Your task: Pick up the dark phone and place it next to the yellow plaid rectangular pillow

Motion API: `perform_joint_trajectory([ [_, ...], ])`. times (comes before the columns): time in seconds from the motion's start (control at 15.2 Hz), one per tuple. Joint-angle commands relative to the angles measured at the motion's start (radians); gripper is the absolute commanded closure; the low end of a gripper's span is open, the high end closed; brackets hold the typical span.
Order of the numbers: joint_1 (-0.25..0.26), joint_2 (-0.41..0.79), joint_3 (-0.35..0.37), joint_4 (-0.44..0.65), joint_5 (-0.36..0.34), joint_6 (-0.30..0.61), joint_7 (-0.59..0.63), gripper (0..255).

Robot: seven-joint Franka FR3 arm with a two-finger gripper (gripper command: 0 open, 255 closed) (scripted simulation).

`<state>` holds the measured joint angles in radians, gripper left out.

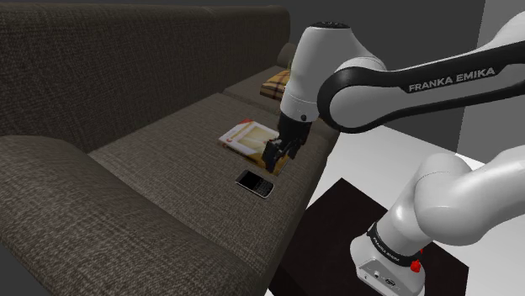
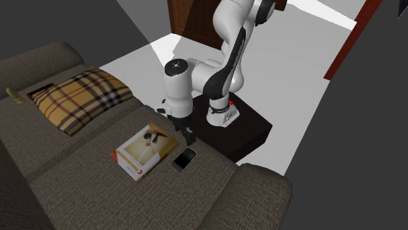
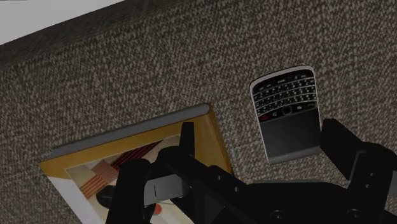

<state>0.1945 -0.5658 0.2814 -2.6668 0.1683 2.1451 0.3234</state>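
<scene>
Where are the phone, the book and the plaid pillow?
phone [image 3: 286, 114], wrist view, middle of its face.
book [image 2: 145, 151], second exterior view, middle of its cover.
plaid pillow [image 2: 82, 98], second exterior view, middle of its top face.

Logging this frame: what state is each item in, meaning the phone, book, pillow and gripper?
Phone: lying flat on the couch seat, keypad up, not held.
Book: closed, lying flat, cover up, beside the phone.
Pillow: lying on the couch, apart from the book.
Gripper: jaws open, empty, over the seat by the phone.
</scene>
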Motion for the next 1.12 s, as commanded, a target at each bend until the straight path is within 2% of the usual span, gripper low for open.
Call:
perform_joint_trajectory([
  [0.0, 0.017, 0.052, 0.03, -0.003, 0.015, 0.054, 0.017, 0],
  [0.2, 0.036, 0.123, 0.07, -0.003, 0.029, 0.122, 0.043, 0],
  [0.66, 0.029, 0.208, 0.092, -0.049, 0.025, 0.253, 0.052, 0],
  [1.06, 0.029, 0.208, 0.092, -0.049, 0.025, 0.253, 0.052, 0],
])
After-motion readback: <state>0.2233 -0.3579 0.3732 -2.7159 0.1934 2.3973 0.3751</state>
